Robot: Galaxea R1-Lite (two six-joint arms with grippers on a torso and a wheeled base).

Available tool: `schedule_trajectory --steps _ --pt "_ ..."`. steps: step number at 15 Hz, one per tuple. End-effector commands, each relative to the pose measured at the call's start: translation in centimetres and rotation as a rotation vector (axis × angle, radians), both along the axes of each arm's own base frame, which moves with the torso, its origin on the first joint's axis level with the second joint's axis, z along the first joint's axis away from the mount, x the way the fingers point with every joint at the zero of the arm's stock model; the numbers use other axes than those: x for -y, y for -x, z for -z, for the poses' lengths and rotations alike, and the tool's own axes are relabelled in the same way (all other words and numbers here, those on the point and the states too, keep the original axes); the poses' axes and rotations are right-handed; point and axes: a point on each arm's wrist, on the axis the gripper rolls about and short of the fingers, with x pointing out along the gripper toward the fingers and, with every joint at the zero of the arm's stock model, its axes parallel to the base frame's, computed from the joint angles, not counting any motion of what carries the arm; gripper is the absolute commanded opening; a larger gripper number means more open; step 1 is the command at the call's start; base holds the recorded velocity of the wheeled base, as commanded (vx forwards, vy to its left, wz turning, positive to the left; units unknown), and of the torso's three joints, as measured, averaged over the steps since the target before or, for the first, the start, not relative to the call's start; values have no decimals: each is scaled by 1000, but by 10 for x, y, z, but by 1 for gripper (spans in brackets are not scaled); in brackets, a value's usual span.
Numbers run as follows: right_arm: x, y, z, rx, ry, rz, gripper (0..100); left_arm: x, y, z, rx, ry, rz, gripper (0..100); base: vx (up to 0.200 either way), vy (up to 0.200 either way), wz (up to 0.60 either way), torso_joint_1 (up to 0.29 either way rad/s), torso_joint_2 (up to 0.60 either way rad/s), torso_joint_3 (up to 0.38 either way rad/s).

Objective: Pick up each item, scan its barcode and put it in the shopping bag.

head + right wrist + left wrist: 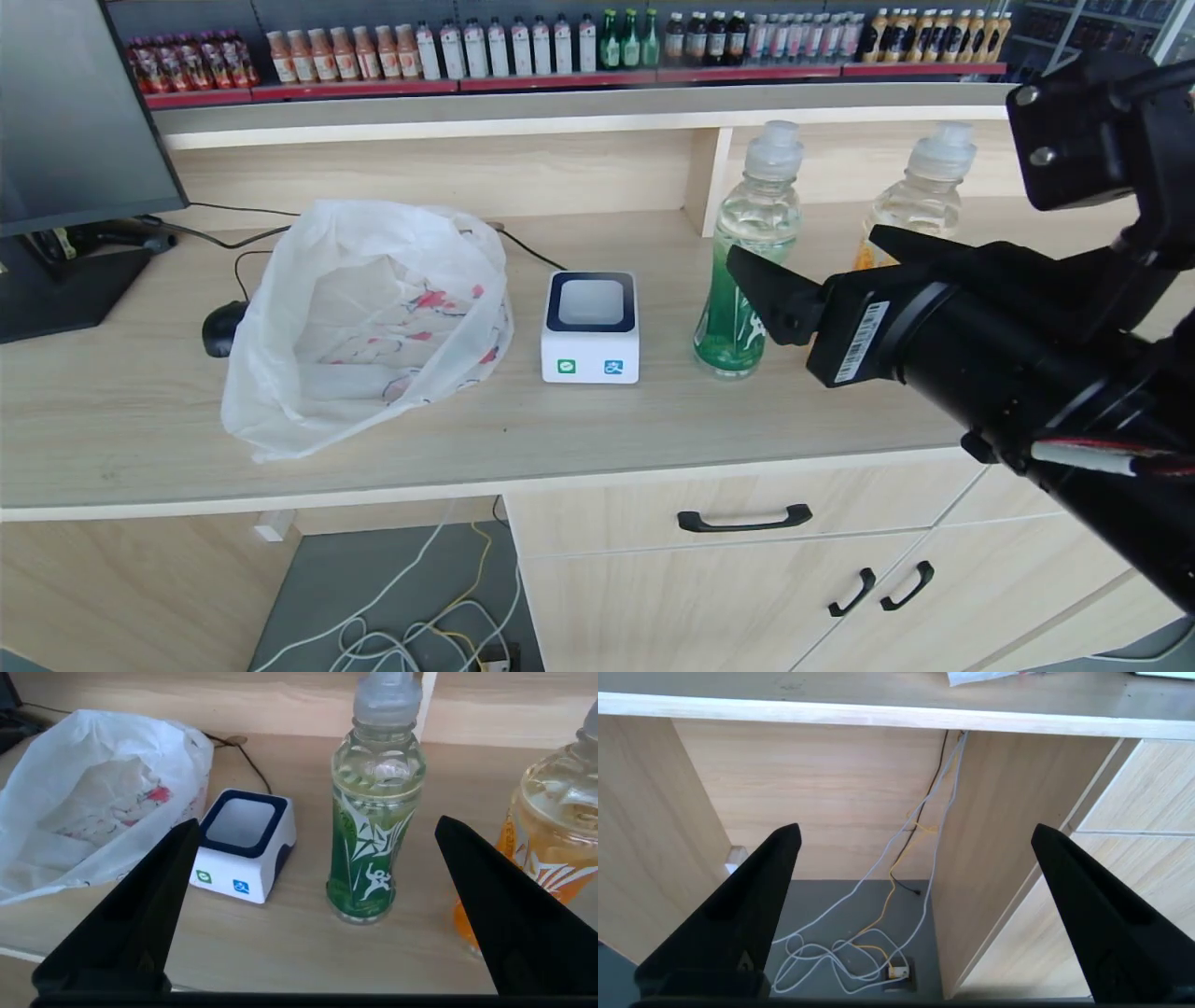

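Nearest the camera, the right gripper is held above the right part of the worktop, with its two dark fingers spread wide and nothing between them. Just ahead of it, the green bottle stands upright on the worktop; in the right wrist view this bottle is seen framed between the spread fingers but apart from them. The orange bottle stands upright to the right of the green one, its lower part hidden behind the gripper. To the left of the green bottle, the scanner, a white box with a dark-framed window on top, is placed near the middle of the worktop. Left of the scanner and just beside it, the shopping bag, of white plastic with red print, lies slumped with its mouth open. A dark mouse is seen at the bag's left edge, and a monitor stands at the far left. A shelf lined with bottles runs along the far wall. The left gripper is held low, below the worktop's near edge, its fingers likewise spread and empty, facing loose cables on the floor.
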Motion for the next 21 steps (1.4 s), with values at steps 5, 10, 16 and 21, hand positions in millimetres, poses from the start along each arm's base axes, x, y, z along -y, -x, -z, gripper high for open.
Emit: schedule_trajectory --steps 5,10,16,21 --pt "-25 -36 27 -49 30 43 100 0 0 0 0 0 0 100 0 0 0 0 0 0" --pt "-25 -64 34 45 90 96 100 0 0 0 0 0 0 100 0 0 0 0 0 0" --pt "-23 -83 39 96 77 126 100 0 0 0 0 0 0 100 0 0 0 0 0 0" --pt "-19 -90 42 90 71 139 100 0 0 0 -1 0 0 100 0 0 0 0 0 0"
